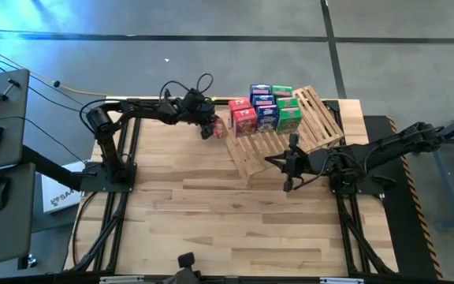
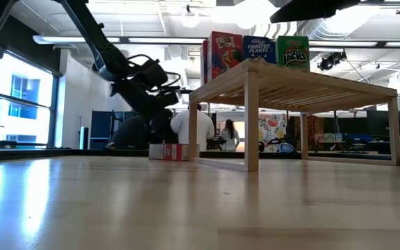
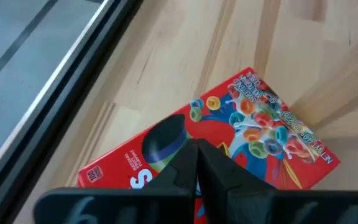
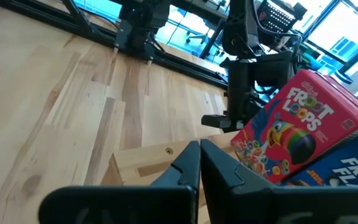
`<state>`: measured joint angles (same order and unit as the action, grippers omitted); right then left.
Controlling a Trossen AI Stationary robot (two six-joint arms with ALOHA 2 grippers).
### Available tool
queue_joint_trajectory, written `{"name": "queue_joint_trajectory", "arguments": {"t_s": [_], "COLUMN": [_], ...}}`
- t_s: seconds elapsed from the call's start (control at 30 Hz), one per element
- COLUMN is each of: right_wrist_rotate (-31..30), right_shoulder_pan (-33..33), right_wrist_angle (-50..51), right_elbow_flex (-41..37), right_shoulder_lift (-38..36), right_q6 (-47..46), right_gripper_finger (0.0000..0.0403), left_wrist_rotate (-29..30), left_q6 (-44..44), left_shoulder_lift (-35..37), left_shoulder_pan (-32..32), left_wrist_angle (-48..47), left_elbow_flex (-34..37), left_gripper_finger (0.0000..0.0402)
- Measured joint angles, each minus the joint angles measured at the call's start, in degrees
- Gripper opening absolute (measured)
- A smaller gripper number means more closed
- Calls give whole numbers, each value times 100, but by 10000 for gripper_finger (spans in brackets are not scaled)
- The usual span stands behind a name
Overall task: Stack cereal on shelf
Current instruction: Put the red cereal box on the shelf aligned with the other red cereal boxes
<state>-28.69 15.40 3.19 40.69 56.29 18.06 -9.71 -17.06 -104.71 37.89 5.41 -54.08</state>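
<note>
A red cereal box [image 3: 229,140] lies flat on the tabletop [image 1: 211,213], directly under the left gripper [image 3: 196,163], whose fingers are pressed together with nothing between them, hovering just above the printed front. The box sits beside a leg of the shelf [image 1: 290,134]. On the shelf's far end stand more cereal boxes [image 1: 265,106], red, blue and green, packed side by side. The right gripper [image 4: 199,163] hangs over the shelf's near side, its fingers closed and empty; ahead of it stands a red Froot Loops box [image 4: 297,127], with the left arm beyond.
</note>
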Motion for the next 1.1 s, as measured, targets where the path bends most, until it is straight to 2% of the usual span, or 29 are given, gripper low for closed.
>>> {"name": "queue_joint_trajectory", "arguments": {"t_s": [0.27,0.43,0.5,0.63,0.83,0.93,1.1], "right_wrist_rotate": [-2,-4,-2,-2,101,215,543], "right_shoulder_pan": [0,0,0,0,0,0,0], "right_wrist_angle": [51,88,97,196,222,219,215], "right_elbow_flex": [0,-2,-2,-4,-4,-4,-4], "right_shoulder_lift": [0,0,0,0,0,0,0], "right_q6": [0,-4,-4,-2,-2,-17,-247], "right_gripper_finger": [0,0,0,0,0,0,0], "left_wrist_rotate": [93,102,-132,-167,8,152,893], "left_q6": [-428,-352,-110,534,2071,2618,3664], "left_shoulder_lift": [179,698,1001,1651,2658,3064,3526], "left_shoulder_pan": [-163,-538,-768,-1407,-2647,-3434,-4665], "left_wrist_angle": [-865,-1669,-1768,-1490,-557,-271,-478], "left_elbow_flex": [-28,127,382,1219,2476,2683,2524], "left_gripper_finger": [1,0,0,0,0,0,19]}}
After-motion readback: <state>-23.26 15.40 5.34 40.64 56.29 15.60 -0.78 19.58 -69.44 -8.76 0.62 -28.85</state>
